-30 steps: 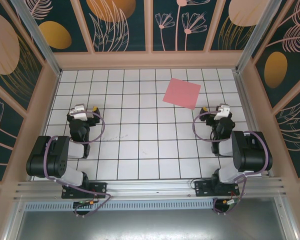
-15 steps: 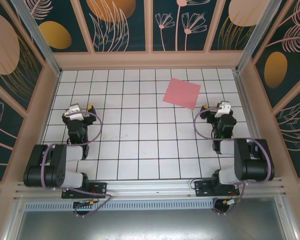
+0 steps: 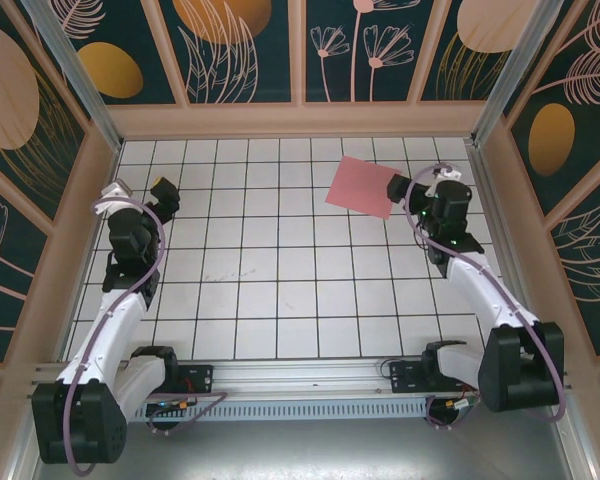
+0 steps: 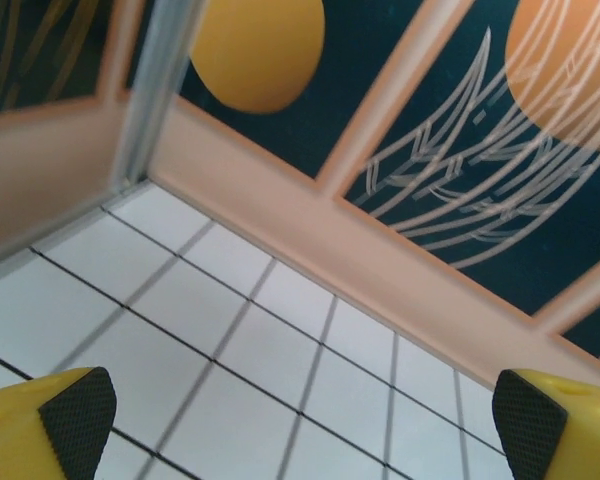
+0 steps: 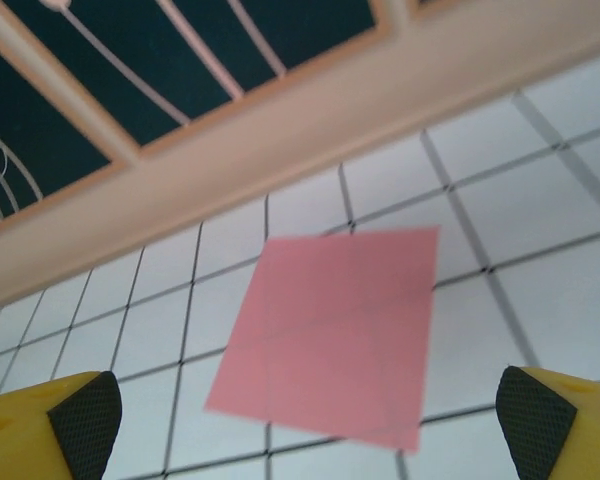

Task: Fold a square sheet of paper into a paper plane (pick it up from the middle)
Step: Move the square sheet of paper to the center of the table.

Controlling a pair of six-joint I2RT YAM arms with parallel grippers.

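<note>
Square sheet of paper (image 3: pixel 363 186) lies flat at one o'clock — right gripper (image 3: pixel 427 196), spread, faces it, likely for pickup; left gripper (image 3: pixel 140 191), spread, at ten o'clock.

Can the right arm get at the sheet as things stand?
Likely yes: the right arm is stretched toward the sheet, jaws open and facing it, with bare tiles between.

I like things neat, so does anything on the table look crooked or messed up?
Only the pink square sheet of paper looks a bit off. It lies flat at the far right of the white grid table, but turned, so its edges slant across the grid lines. Faint grid lines show through it. No tear or spill shows.
</note>
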